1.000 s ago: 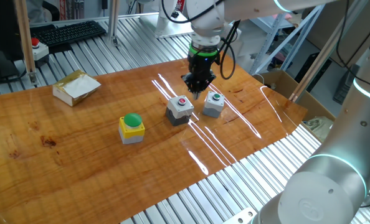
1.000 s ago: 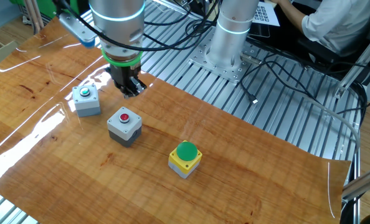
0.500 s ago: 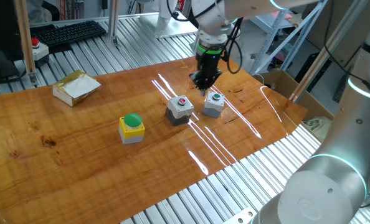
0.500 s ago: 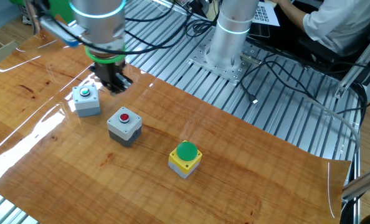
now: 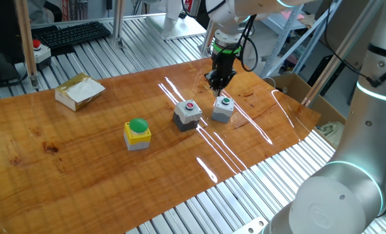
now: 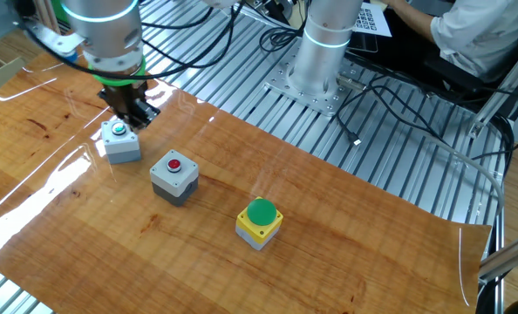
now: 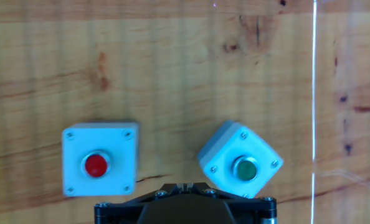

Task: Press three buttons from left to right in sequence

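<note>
While the arm reaches in over the far side of the bench, the end effector hangs just above and behind the grey box with the small green button, tips pointing down at it. From the other fixed view the end effector sits right over the back edge of that same green-button box, apart from it or barely touching, I can't tell which. The fingers are closed (the hand view shows only the dark underside of the end effector at the bottom edge).

Looking down from the hand, the grey box with the red button lies square to the frame on the left, and the green-button box sits just beside it on the right, turned at an angle. Further along the wooden bench the yellow-topped box with the big green dome stands well apart from the two grey ones, all three in a loose row. Back near the bench's far corner lies a small open cardboard box
</note>
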